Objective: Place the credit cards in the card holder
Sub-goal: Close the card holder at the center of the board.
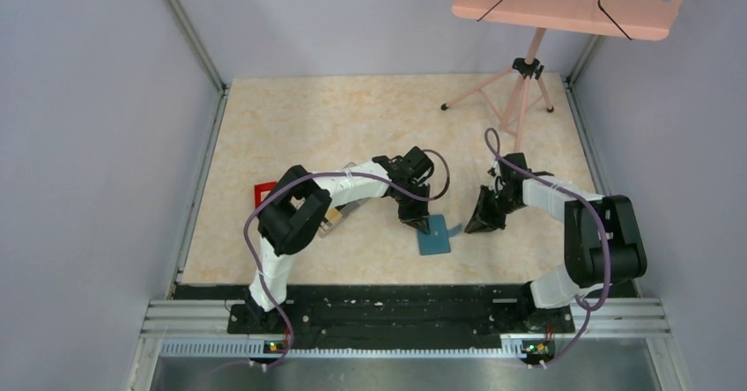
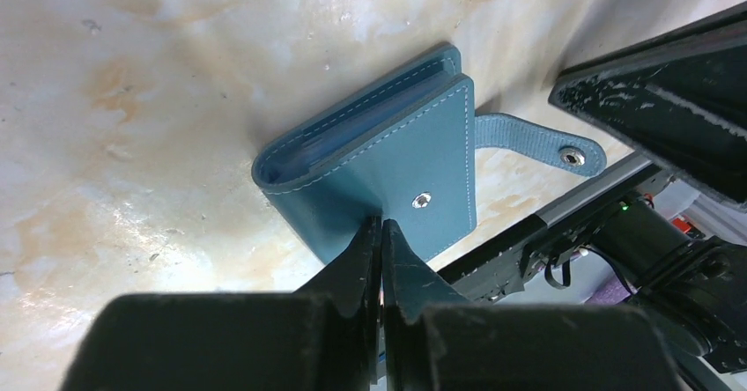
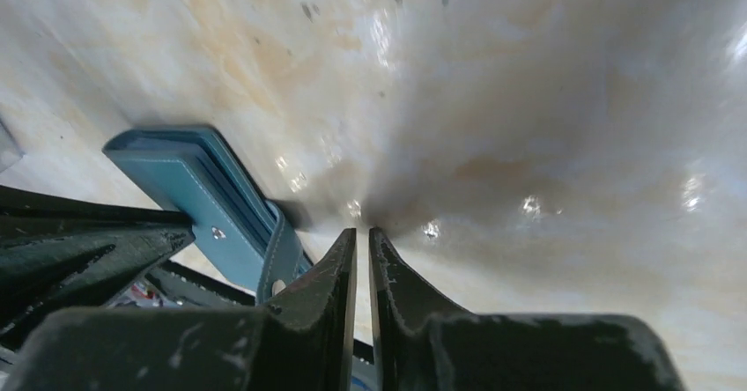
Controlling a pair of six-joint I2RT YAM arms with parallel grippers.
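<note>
Two claws pinched narrow at the card holder, mid-table

From above, the teal card holder [image 1: 433, 234] lies on the table [image 1: 352, 127] just right of centre, with the left claw [image 1: 420, 224] at its upper edge and the right claw [image 1: 483, 224] just beside it on the right. The left wrist view shows the strap tab [image 2: 537, 140] splayed loose and the claw closed to a hairline on the cover. The right wrist view shows its claw nearly closed, holding nothing, low over bare table.

Lab cell: grey panels [image 1: 88, 144], aluminium rails [image 1: 405, 317]
</note>
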